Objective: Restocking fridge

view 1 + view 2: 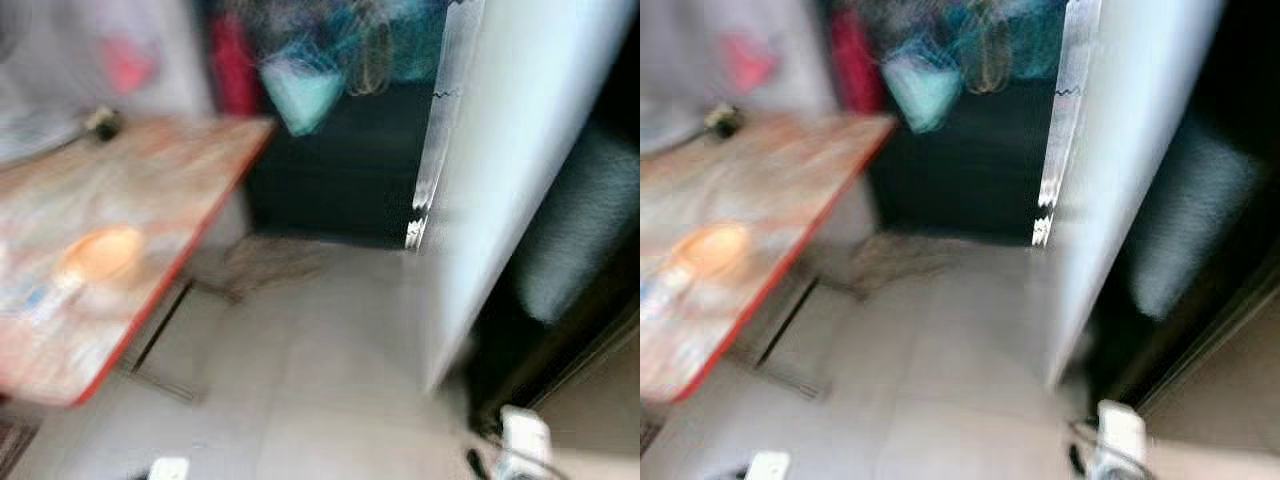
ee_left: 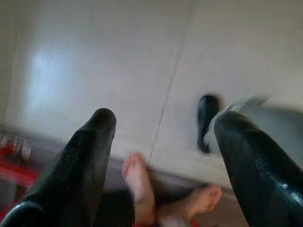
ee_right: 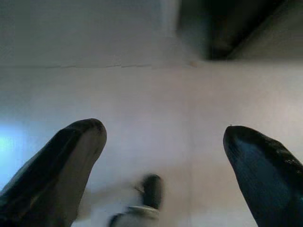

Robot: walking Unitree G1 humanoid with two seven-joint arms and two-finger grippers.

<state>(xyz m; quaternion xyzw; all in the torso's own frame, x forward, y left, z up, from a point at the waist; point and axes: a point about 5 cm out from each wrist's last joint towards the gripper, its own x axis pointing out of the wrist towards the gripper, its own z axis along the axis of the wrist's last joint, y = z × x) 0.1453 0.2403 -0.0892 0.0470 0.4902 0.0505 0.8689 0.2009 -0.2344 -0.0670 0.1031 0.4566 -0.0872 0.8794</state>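
Head views blurred. Left claw spread wide, holding nothing, touching nothing; its two black fingers point down at pale floor tiles. Beyond its tips: a person's bare feet, and a small dark object beside something white, too smeared to identify. Right claw likewise spread wide and empty, aimed at the floor; a blurred dark-and-white object lies on the tiles between its fingers, well below them. Fridge door stands open on the right of the head views, a tall white panel, long axis upright though tilted in frame, its edge towards the camera; dark fridge interior sits behind it to the right, contents unreadable. Both claws hang apart from the fridge. Bench on the left, wood-toned top with red edge, carries a roundish orange object and a small dark item near its far end. Teal and red bags hang past the bench against a dark background.
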